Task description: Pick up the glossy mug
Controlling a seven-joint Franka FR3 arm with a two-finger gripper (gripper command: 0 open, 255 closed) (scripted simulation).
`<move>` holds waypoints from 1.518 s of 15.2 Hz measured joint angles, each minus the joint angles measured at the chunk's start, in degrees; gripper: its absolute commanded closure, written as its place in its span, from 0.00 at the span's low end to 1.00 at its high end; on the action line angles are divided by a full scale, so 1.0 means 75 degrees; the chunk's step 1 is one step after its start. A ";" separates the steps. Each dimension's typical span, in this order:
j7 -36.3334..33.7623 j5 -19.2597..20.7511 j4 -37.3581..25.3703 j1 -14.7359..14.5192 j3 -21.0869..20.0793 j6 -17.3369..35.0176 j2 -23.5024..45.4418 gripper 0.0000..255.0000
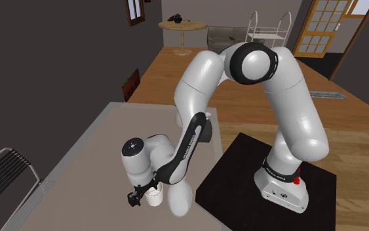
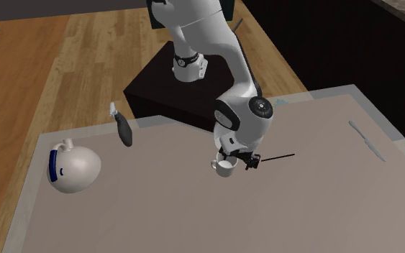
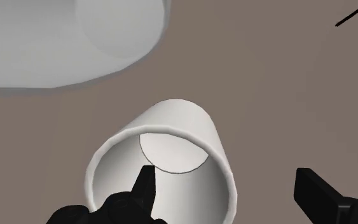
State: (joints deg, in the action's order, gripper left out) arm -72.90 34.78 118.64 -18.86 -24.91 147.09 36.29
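Gripper (image 3: 224, 172) stood wide open, holding nothing. White mug (image 3: 171, 146) sat upright on grey table (image 2: 316, 208), directly beneath the hand.

Wrist view: one finger (image 3: 144, 184) reached down inside the mug's mouth. The other finger (image 3: 314, 191) hung outside the wall, clearly apart from it. The rim passed between the two. Could not tell whether the inner finger touched the wall.

Second exterior view: mug (image 2: 225, 168) just under the gripper (image 2: 238, 159), handle toward that view's left.

Shoulder view: mug (image 1: 154, 195) near the table's close edge, gripper (image 1: 143, 194) over it, black stand (image 1: 268, 197) to that view's right.
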 measured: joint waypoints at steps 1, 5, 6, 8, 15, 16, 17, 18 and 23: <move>-0.0050 0.0071 -0.0017 -0.0042 0.0066 0.0075 0.0091 0.00; -0.0093 0.0147 -0.0086 -0.0097 0.0146 0.0140 0.0225 1.00; -0.0093 0.0149 -0.0087 -0.0097 0.0148 0.0143 0.0228 1.00; -0.0093 0.0151 -0.0089 -0.0098 0.0150 0.0145 0.0231 1.00; -0.0052 0.0082 -0.0059 -0.0056 0.0081 0.0072 0.0130 1.00; -0.0020 0.0034 -0.0022 -0.0020 0.0033 0.0030 0.0050 1.00; 0.0017 -0.0009 0.0010 0.0018 -0.0010 -0.0008 -0.0021 1.00; 0.0080 -0.0080 0.0008 0.0067 -0.0072 -0.0087 -0.0099 1.00; 0.0307 -0.0403 0.0127 0.0279 -0.0364 -0.0392 -0.0540 1.00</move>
State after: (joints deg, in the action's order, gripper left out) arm -70.59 31.76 119.59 -16.77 -27.64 144.16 32.24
